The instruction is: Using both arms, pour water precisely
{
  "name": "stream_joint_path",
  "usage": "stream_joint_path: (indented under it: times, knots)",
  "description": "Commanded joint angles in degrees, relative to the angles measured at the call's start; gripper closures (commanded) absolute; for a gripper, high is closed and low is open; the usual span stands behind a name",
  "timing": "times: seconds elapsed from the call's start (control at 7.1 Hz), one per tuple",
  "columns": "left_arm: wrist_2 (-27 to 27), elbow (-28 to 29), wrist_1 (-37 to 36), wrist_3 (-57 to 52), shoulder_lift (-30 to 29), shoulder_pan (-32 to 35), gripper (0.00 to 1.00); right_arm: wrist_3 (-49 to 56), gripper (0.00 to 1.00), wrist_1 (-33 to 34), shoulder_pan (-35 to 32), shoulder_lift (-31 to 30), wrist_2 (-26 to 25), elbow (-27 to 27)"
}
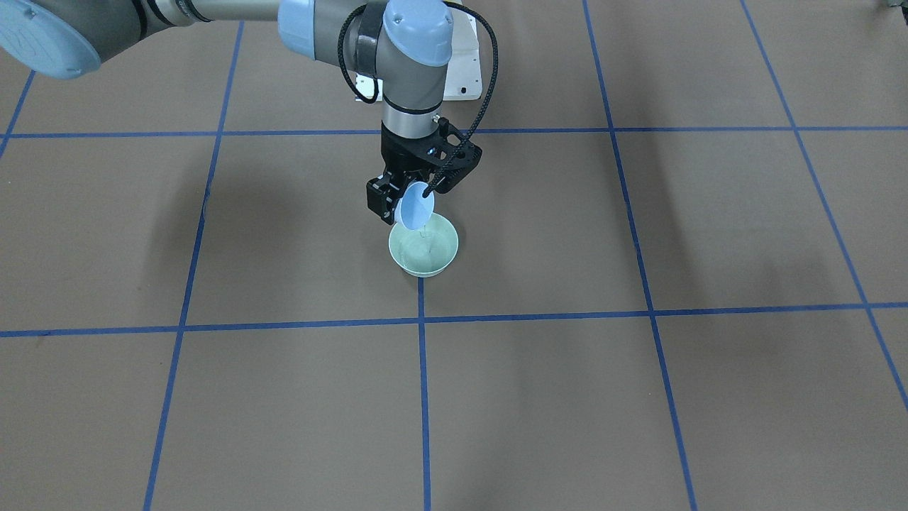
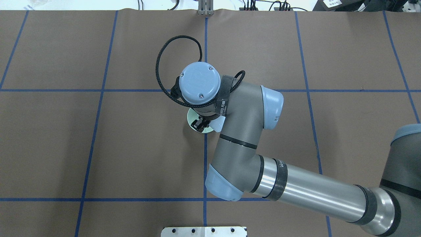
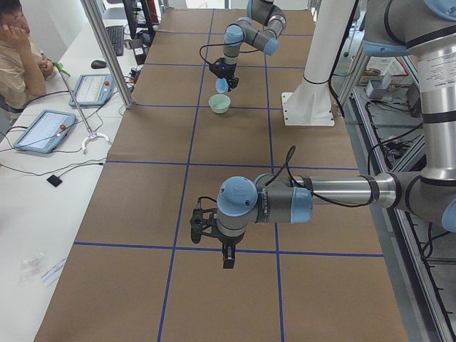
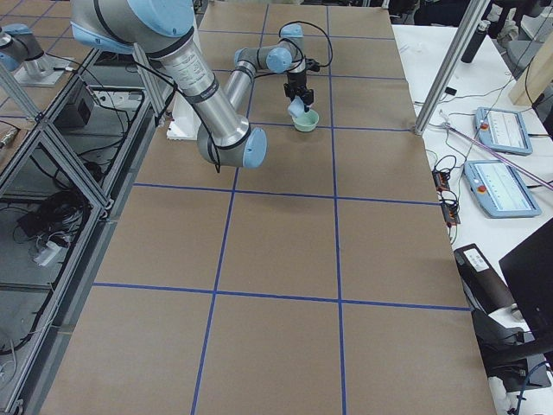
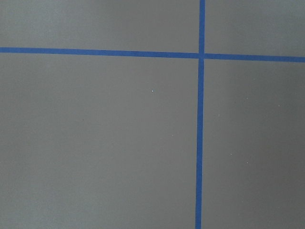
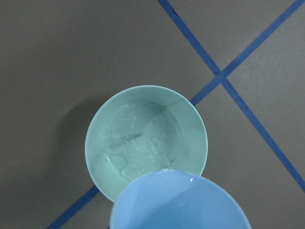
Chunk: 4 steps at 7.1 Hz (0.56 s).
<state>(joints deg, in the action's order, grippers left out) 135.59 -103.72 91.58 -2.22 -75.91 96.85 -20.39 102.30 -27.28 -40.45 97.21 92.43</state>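
My right gripper (image 1: 410,197) is shut on a pale blue cup (image 1: 414,208), which is tilted over a mint green bowl (image 1: 423,245). A thin stream of water runs from the cup's lip into the bowl. In the right wrist view the cup (image 6: 181,202) overlaps the near rim of the bowl (image 6: 143,112), and water pools inside. From overhead the wrist hides most of the bowl (image 2: 191,119). My left gripper (image 3: 226,254) hangs over bare table, far from the bowl (image 3: 219,103). It is open, and its wrist view shows only table.
Brown table cover with a grid of blue tape lines (image 1: 423,397). The white pedestal (image 3: 317,71) stands behind the bowl. A person (image 3: 18,57) sits at the side desk with tablets (image 3: 44,130). Aluminium posts (image 4: 449,65) stand along the table's edge.
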Motion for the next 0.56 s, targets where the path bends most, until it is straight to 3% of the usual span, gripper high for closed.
stream_joint_path:
  times: [0.0, 0.42]
  knots:
    - [0.03, -0.34, 0.01, 0.02, 0.23, 0.0, 0.0, 0.0, 1.0, -8.47, -1.02, -4.61, 0.17, 1.87]
    - [0.2, -0.52, 0.18, 0.02, 1.37, 0.0, 0.0, -3.92, 1.0, -15.27, -3.91, -11.92, 0.88, 9.76]
